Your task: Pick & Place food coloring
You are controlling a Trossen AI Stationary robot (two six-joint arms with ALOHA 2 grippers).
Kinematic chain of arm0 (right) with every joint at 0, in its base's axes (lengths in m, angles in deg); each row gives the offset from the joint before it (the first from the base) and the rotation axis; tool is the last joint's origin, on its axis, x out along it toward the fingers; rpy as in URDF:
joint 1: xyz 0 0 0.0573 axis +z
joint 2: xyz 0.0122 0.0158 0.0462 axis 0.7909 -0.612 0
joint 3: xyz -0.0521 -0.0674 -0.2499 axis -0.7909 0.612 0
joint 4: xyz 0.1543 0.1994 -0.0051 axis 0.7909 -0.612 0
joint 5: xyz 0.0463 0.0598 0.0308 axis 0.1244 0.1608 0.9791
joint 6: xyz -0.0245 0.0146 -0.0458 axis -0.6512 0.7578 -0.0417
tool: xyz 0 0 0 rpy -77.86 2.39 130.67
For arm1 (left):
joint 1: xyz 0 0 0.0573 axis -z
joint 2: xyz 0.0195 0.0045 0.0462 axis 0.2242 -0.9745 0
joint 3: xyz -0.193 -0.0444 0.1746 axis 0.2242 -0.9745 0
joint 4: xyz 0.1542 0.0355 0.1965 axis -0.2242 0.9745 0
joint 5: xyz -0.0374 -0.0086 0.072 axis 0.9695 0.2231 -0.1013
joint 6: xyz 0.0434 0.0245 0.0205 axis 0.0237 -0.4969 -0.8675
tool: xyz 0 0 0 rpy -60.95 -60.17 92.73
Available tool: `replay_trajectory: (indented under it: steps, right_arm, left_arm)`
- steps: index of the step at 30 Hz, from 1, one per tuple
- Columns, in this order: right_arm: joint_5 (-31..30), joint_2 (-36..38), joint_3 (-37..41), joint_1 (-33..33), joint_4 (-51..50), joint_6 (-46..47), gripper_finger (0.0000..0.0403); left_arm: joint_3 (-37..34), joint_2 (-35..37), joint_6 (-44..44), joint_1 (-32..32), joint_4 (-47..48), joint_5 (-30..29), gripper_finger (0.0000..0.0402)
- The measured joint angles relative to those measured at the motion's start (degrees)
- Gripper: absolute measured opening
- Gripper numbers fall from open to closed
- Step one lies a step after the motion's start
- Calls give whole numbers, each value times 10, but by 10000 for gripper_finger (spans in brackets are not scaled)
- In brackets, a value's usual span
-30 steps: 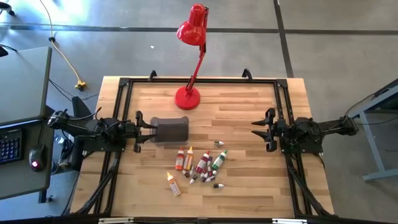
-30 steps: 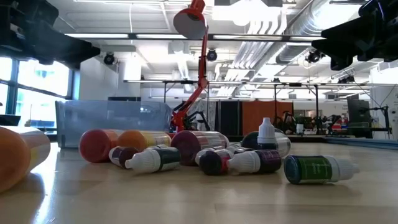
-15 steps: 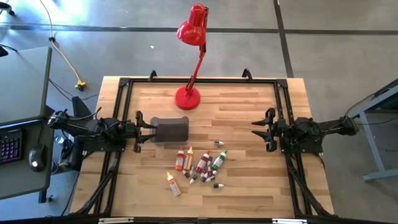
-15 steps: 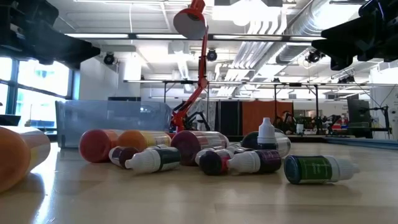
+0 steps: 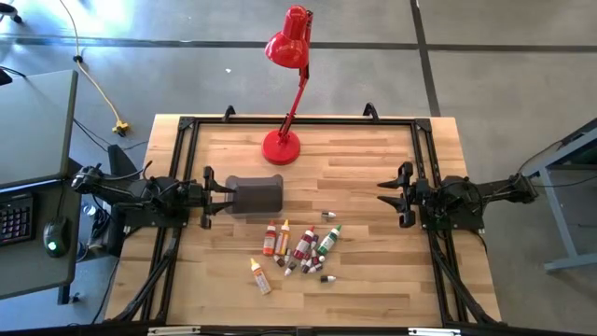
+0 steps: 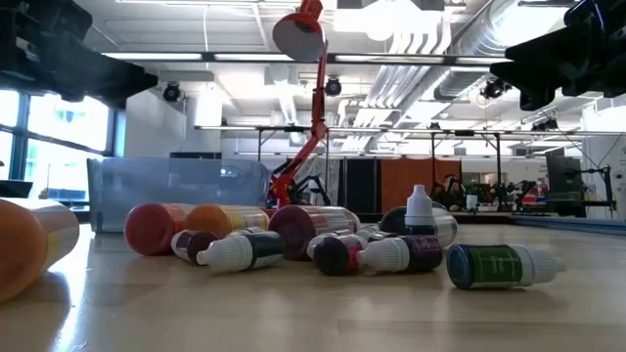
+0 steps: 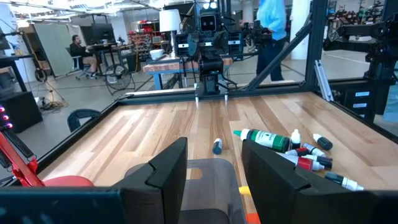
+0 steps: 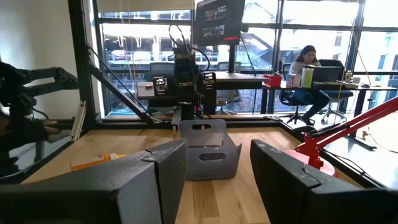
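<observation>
While both arms wait at the table's sides, left gripper [image 5: 207,196] and right gripper [image 5: 403,195] stand open, empty. Bottles [image 5: 300,250] lie clustered mid-table near the tub [image 5: 254,195].

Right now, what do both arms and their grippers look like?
Both arms are black, jointed and boxy, with cables running along them. The left gripper and right gripper each end in two wide, flat matte-black fingers. No markings show.

Wooden table [image 5: 373,159] bearing a red lamp [image 5: 281,147], a grey tub [image 5: 255,195] and scattered food coloring bottles [image 5: 303,247].
</observation>
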Motion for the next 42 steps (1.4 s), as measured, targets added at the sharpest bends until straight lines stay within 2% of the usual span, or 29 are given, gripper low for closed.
replay_trajectory:
  steps: [30, 34, 36, 39, 42]
  right_arm:
    - [0, 0, 0, 0, 0, 0, 169]
    - [0, 0, 0, 0, 0, 0, 170]
    - [0, 0, 0, 0, 0, 0, 169]
    - [-1, 0, 0, 0, 0, -6, 169]
    - [-10, 0, 0, 0, 0, -50, 170]
  left_arm:
    - [0, 0, 16, 0, -2, 2, 151]
    - [3, 0, 34, 0, -37, 3, 151]
    - [19, 0, 43, 0, -17, 2, 151]
    - [68, -12, 45, 0, -5, -30, 151]
    - [127, -43, 47, 0, 37, -46, 151]
